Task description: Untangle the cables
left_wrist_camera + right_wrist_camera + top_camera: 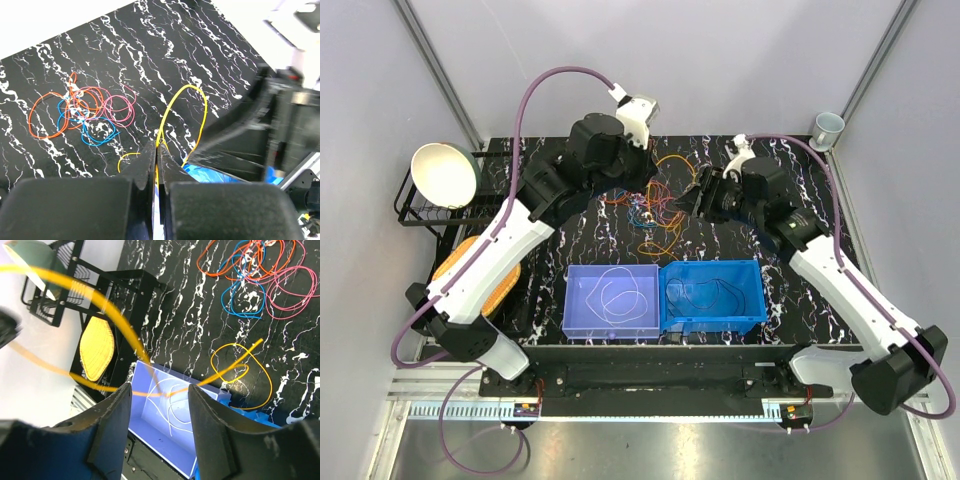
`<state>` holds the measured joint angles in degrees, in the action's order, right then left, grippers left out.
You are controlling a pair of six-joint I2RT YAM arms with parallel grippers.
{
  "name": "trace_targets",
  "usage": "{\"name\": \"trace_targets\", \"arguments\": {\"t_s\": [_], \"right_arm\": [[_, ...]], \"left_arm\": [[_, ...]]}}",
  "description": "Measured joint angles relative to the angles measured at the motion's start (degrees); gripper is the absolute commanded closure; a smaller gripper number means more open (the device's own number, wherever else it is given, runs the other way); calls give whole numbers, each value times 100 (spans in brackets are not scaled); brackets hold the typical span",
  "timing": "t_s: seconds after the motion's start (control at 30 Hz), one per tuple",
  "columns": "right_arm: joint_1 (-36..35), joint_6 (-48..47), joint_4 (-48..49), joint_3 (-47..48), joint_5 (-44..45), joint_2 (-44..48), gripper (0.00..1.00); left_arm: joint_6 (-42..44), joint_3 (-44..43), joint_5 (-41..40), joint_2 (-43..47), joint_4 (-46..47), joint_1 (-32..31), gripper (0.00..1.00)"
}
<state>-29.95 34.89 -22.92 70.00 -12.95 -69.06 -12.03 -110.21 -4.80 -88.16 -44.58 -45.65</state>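
A tangle of orange, pink and blue cables (80,112) lies on the black marbled table; it also shows in the top view (650,212) and the right wrist view (255,277). My left gripper (157,152) is shut on a yellow cable (192,90) that loops up above the table. My right gripper (160,390) is open, and the same yellow cable (112,310) runs blurred across the gap between its jaws. Another yellow loop (240,375) lies on the table. In the top view the left gripper (645,192) and right gripper (688,200) face each other over the tangle.
A pale violet bin (578,318) holds a white cable (620,292); a blue bin (752,300) beside it holds a thin cable. A black dish rack (415,212) with a bowl (445,175) and a yellow pad stands at left. A cup (827,127) sits at back right.
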Motion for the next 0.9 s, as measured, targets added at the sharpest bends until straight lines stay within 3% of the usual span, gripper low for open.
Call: {"name": "trace_targets", "arguments": {"t_s": [0.03, 0.17, 0.2, 0.4, 0.63, 0.9], "right_arm": [[0, 17, 39, 0, 2, -74, 58], [0, 76, 76, 9, 33, -284, 97], [0, 81, 76, 15, 35, -313, 100], [0, 109, -4, 275, 114, -369, 100], [0, 26, -243, 1228, 98, -273, 100], [-4, -52, -216, 2006, -780, 28, 100]], "left_arm": [[0, 0, 0, 4, -2, -22, 100], [-2, 26, 0, 66, -20, -83, 100], [-4, 39, -2, 90, -28, -85, 100], [-9, 101, 2, 299, -98, -105, 100], [-72, -313, 63, 437, -225, -138, 100], [-131, -645, 225, 1156, -190, -229, 100]]}}
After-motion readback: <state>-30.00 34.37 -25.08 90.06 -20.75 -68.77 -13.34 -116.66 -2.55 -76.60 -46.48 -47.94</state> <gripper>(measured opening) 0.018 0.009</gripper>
